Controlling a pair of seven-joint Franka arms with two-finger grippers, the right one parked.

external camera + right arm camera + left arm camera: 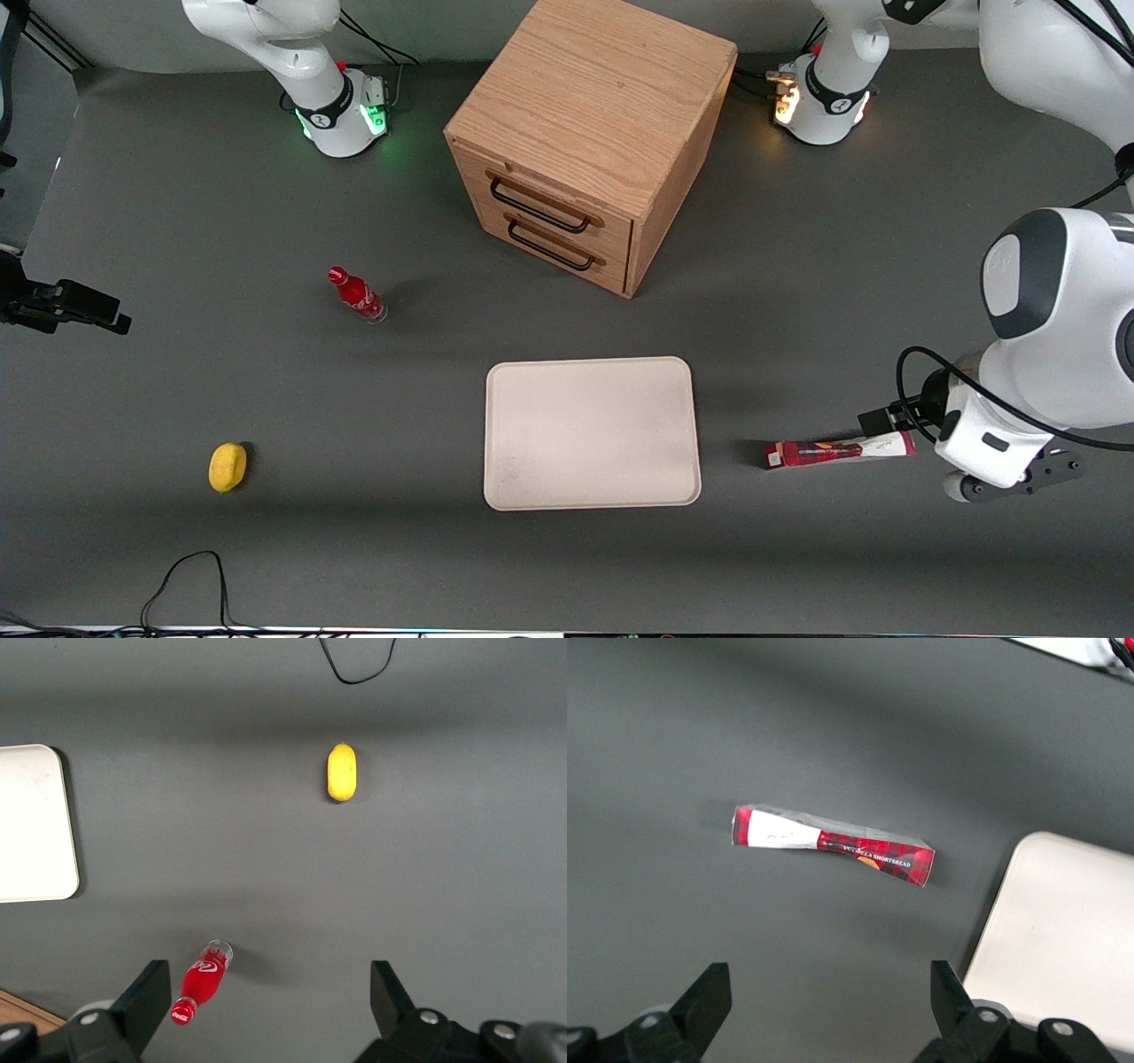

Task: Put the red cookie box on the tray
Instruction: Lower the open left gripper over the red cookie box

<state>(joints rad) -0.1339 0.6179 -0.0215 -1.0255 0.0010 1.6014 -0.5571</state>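
Red cookie box (pixel 839 452) lies flat on table, beside tray (pixel 592 433), apart from it. Gripper (pixel 828 1005) hovers above box, fingers spread wide, holding nothing.

Place: a robotics lab is indicated.
Evidence: two arm bases (pixel 341 115) are bolted to a grey worktop (pixel 177 221); cables (pixel 190 576) are seen.

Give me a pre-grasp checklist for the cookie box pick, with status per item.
1. Gripper open: ok, fingers spread wide.
2. Gripper holds nothing: ok.
3. Red cookie box free on the table beside the tray, nothing touching it: ok.
4. Gripper above the box, not yet down on it: ok.
5. Fingers straddling the box's narrow width: cannot tell.
6. Tray bare for the drop: ok.
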